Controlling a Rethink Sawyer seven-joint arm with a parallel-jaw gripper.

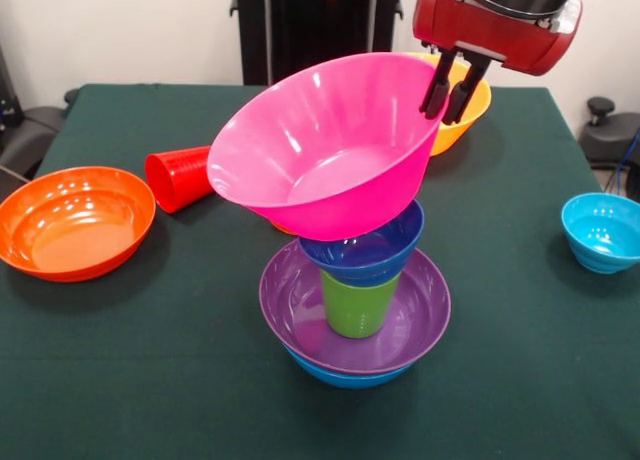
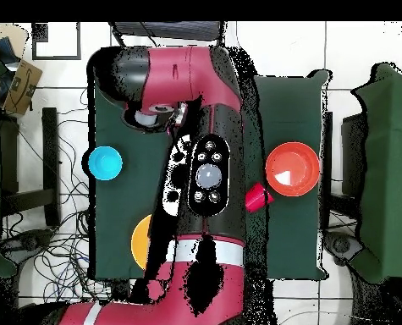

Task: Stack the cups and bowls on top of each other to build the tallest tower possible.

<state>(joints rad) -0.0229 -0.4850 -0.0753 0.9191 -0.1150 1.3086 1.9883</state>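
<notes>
Front view: the tower (image 1: 357,280) stands near the middle of the green worktop (image 1: 120,370); a blue bowl (image 1: 345,375) sits at the base, a purple bowl (image 1: 300,305) nested in it, a lime green cup (image 1: 358,305) upright inside that, a small dark blue bowl (image 1: 365,250) seated on the cup's mouth. The pink bowl (image 1: 320,145) hangs from the tool above the tower, tilted steeply with its opening toward the camera; the tool (image 1: 452,88) pinches its far rim, one finger each side of the wall, evidently to lower it onto the tower. A release at this tilt would likely tip the bowl off. Unused pieces lie apart: an orange bowl (image 1: 75,222) at the left, a red cup (image 1: 178,178) on its side beside it, a cyan bowl (image 1: 602,232) at the right, a yellow bowl (image 1: 470,115) behind the tool.

Overhead view: the arm (image 2: 200,169) covers the tower entirely, so its alignment cannot be checked; the tool's fingers are hidden here. The orange bowl (image 2: 292,168), red cup (image 2: 256,199), cyan bowl (image 2: 105,162) and an edge of the yellow bowl (image 2: 140,241) show clear of the arm.
</notes>
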